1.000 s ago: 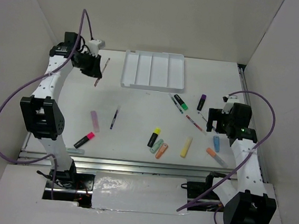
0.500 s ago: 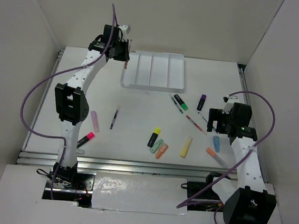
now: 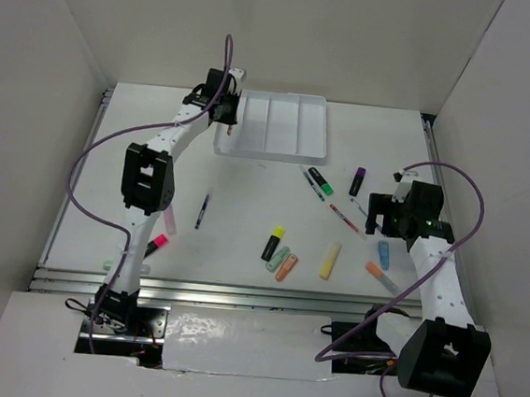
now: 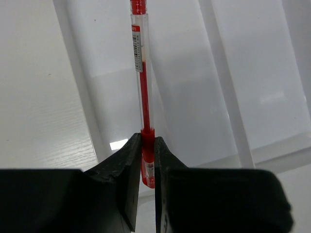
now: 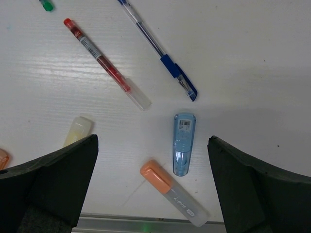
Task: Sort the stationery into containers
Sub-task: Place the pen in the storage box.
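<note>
Now: left tool (image 4: 148,141) clenched on red pen (image 4: 141,73) near one end, barrel held lengthwise over left-end compartment of white tray (image 3: 269,154), likely aligned for drop. Right tool (image 5: 151,141) released, jaws wide, poised above blue marker (image 5: 183,143) on worktop (image 3: 246,197), probably next pick.

white table (image 3: 247,192), pale walls (image 3: 355,38)

Left end effector (image 4: 147,144) carried red pen (image 4: 142,87) over tray (image 3: 279,154).
</note>
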Robot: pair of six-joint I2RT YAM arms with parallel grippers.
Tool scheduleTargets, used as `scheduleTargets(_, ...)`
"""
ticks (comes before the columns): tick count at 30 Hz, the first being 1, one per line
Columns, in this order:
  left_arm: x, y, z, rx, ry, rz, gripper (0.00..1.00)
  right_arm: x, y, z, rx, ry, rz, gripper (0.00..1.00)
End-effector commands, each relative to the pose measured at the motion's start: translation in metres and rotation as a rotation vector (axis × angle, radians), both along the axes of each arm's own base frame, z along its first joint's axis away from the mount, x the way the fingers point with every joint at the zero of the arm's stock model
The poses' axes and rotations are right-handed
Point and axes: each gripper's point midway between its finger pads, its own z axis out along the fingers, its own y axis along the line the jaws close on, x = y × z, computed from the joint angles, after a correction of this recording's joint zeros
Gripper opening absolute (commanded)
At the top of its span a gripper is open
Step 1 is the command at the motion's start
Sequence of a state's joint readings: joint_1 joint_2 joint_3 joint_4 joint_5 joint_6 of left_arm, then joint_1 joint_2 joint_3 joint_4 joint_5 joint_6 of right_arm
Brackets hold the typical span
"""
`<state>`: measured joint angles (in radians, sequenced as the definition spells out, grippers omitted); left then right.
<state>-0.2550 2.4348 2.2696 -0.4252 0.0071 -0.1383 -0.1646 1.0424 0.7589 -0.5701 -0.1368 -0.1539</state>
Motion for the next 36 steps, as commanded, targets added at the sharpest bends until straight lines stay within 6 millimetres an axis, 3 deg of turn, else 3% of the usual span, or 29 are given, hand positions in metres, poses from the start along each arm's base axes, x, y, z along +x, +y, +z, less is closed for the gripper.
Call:
scheduleTargets(1,0.020,0.001,0.007,0.013,-0.081,0.036,0.10,0.007,0.000,0.007,0.009,-0.019,0.004,1.00)
scheduleTargets(13,0.021,0.002,-0.034,0.019,-0.027,0.049,0.18,0.009,0.001,0.002,-0.021,0.050,0.053,0.94)
scheduleTargets(21,0.019,-0.008,-0.036,0.042,-0.035,0.044,0.40,0.010,0.003,0.001,-0.027,0.069,0.059,0.97)
scheduleTargets(23,0.019,-0.008,-0.030,0.039,-0.044,0.050,0.51,0.011,0.004,0.001,-0.029,0.071,0.060,0.97)
scheduleTargets(26,0.020,-0.005,-0.008,0.026,-0.074,0.062,0.57,0.011,0.005,0.003,-0.032,0.067,0.062,0.97)
scheduleTargets(27,0.020,-0.002,0.001,0.020,-0.081,0.068,0.57,0.012,0.006,0.004,-0.033,0.063,0.064,0.97)
scheduleTargets(28,0.019,0.000,0.026,0.000,-0.112,0.078,0.56,0.012,0.006,0.005,-0.035,0.061,0.065,0.97)
scheduleTargets(30,0.013,0.013,0.048,-0.027,-0.119,0.094,0.53,0.011,0.008,0.006,-0.036,0.058,0.069,0.97)
scheduleTargets(31,0.004,0.019,0.086,-0.062,-0.157,0.097,0.51,0.012,0.008,0.008,-0.036,0.052,0.071,0.97)
scheduleTargets(32,-0.004,0.022,0.097,-0.083,-0.158,0.078,0.46,0.011,0.008,0.009,-0.036,0.050,0.071,0.97)
scheduleTargets(33,-0.015,0.036,0.091,-0.087,-0.122,0.080,0.42,0.011,0.009,0.011,-0.036,0.040,0.074,0.97)
scheduleTargets(34,-0.031,0.042,0.121,-0.087,-0.154,0.056,0.39,0.010,0.011,0.011,-0.037,0.038,0.081,0.97)
scheduleTargets(35,-0.045,0.040,0.123,-0.099,-0.134,-0.002,0.31,0.010,0.012,0.011,-0.036,0.035,0.084,0.98)
scheduleTargets(36,-0.061,0.048,0.105,-0.047,-0.089,-0.063,0.28,0.010,0.013,0.013,-0.033,0.029,0.090,0.97)
